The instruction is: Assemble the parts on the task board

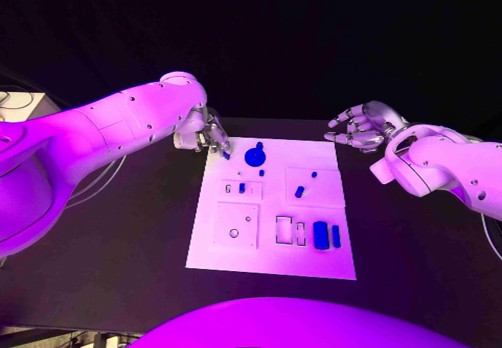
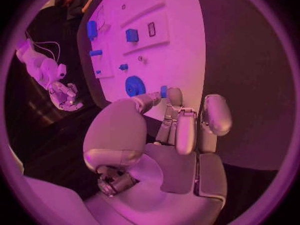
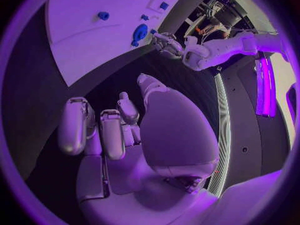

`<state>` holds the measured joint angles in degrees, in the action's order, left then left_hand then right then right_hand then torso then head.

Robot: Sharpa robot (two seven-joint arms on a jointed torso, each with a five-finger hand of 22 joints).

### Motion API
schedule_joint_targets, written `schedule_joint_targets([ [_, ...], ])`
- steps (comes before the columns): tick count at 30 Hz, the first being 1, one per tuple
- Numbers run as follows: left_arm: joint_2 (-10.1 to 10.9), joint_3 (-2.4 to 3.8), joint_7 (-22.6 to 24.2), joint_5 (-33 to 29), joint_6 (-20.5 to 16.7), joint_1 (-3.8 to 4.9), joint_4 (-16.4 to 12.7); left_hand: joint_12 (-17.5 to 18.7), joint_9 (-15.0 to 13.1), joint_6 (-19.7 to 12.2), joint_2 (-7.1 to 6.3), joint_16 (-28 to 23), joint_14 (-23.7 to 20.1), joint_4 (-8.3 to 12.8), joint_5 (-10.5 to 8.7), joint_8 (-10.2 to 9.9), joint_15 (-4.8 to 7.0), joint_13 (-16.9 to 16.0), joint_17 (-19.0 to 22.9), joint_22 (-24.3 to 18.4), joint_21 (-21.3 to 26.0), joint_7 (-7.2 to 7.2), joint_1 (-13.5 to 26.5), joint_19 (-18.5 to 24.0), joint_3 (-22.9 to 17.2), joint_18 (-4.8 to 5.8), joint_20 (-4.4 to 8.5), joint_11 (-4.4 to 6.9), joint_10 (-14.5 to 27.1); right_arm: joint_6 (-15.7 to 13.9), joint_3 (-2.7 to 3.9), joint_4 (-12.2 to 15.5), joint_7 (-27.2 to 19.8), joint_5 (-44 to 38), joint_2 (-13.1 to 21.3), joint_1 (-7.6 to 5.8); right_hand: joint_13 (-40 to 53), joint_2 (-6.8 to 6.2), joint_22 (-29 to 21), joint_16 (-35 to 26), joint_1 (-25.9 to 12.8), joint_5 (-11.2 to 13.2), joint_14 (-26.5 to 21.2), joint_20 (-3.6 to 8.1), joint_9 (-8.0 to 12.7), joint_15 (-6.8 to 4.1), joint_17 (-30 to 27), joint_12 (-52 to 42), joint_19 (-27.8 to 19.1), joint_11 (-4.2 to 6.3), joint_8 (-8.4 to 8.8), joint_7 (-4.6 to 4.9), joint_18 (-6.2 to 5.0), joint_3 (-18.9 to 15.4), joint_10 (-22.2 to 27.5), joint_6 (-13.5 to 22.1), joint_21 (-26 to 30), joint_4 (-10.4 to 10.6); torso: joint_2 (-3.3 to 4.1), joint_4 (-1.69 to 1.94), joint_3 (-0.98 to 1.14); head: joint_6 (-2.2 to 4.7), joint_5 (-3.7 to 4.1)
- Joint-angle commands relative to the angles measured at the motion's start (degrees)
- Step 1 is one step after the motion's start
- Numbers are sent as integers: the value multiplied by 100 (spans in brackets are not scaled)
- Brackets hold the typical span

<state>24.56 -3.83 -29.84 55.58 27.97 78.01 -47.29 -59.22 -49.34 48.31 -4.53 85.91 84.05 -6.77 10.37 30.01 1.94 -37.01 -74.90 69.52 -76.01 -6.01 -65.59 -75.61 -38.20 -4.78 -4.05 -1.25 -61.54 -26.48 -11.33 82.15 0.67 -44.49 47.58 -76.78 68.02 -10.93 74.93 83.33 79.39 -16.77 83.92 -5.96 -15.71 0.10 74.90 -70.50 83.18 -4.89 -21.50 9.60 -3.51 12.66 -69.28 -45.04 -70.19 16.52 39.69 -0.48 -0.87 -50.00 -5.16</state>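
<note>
My left hand (image 1: 210, 135): it is at the far left corner of the task board (image 1: 324, 250). In the left wrist view the thumb and one finger (image 2: 174, 98) meet on a small blue part (image 2: 163, 91), so I am pinching it. My other fingers lie side by side, bent over the palm, and are not touching it.

Pinched part: it is at the board's far edge, just beside the round blue part (image 1: 255, 155). I cannot tell if it touches the board.

My right hand (image 1: 359, 127): it is over the black table (image 1: 125, 239), just beyond the far right corner of the board and apart from it. The fingers are curled inward, with nothing between them. In the right wrist view they are bent over the palm and the thumb stands to one side.

Round blue part: it is on the board near the far edge, left of the middle, with a small knob on its top.

Small blue pegs: two are in the square field on the right side of the board, one (image 1: 241, 188) is in the smaller field on the left.

Blue blocks: a wide one (image 1: 321, 235) and a narrow one (image 1: 336, 235) stand side by side near the right near corner. Next to them are two empty rectangular outlines.

Task board: white, lying flat in the middle of the table, between my two arms.
</note>
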Motion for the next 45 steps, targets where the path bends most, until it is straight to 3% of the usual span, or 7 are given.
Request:
schedule_joint_targets([
  [1,8,0,32,-191,-21,-4,-26,-4,-101,38,23,35,337,674,58,88,25,-42,-866,56,-50,31,-35,-52,-828,-20,9,7,-108,58,1,6,-54,-17,-4,1,8,32,302,-7,-3,-18,290,-11,8,22,545,-32,-14,7,-8,11,-58,4,-3,41,-17,-28,-3,2,1,0,3],
  [7,162,-1,53,-433,-341,-4,-290,-150,-248,156,-99,137,419,1004,173,238,72,-243,-1033,296,-232,81,310,-217,-1378,29,37,54,-417,57,1,7,-54,-16,6,1,8,30,299,-8,0,-29,291,-10,9,22,544,-37,-15,7,-10,10,-60,8,-7,38,-9,-26,-8,7,3,0,5],
  [10,336,4,63,-515,-573,-3,-601,-291,-338,320,-294,214,483,1115,892,345,153,-469,-1167,523,-402,169,515,-395,-1515,82,107,138,-725,55,1,10,-52,-16,21,1,8,30,299,-8,0,-29,291,-10,9,22,544,-37,-15,7,-10,10,-60,8,-7,38,-9,-26,-7,14,3,0,10],
  [18,836,12,80,-490,-971,1,-1461,-394,-373,448,-411,222,495,1184,1288,378,213,-662,-1185,656,-500,230,574,-492,-1566,113,166,199,-946,46,0,16,-46,-15,56,1,8,30,299,-8,0,-29,291,-10,9,22,544,-37,-15,7,-10,10,-60,8,-7,38,-9,-26,-19,31,12,0,16],
  [26,1385,-2,116,-81,-1438,-26,-2411,-417,-376,489,-446,222,497,1197,1393,382,228,-708,-1185,682,-518,246,579,-509,-1573,118,181,215,-998,44,0,24,-41,-14,92,1,0,28,298,-13,-2,-37,289,-10,10,21,536,-33,-15,7,-11,10,-60,10,-2,37,-7,-24,-21,30,0,0,9],
  [32,1783,-12,142,311,-1769,-195,-3086,-435,-376,507,-461,229,500,1205,1417,384,233,-741,-1196,701,-531,253,576,-523,-1578,123,186,222,-1024,42,-1,24,-40,-13,128,2,0,28,298,-13,-2,-37,289,-10,10,21,536,-33,-15,7,-11,10,-60,10,-2,37,-7,-24,-25,51,0,0,2],
  [45,1995,-17,150,657,-1815,-405,-3604,-454,-374,527,-472,234,504,1213,1429,384,240,-774,-1205,723,-547,262,569,-538,-1590,128,191,230,-1051,50,-1,11,-46,-11,128,11,0,28,298,-13,-2,-37,289,-10,10,21,536,-33,-15,7,-11,10,-60,10,-2,37,-7,-24,-39,64,-5,0,-1],
])
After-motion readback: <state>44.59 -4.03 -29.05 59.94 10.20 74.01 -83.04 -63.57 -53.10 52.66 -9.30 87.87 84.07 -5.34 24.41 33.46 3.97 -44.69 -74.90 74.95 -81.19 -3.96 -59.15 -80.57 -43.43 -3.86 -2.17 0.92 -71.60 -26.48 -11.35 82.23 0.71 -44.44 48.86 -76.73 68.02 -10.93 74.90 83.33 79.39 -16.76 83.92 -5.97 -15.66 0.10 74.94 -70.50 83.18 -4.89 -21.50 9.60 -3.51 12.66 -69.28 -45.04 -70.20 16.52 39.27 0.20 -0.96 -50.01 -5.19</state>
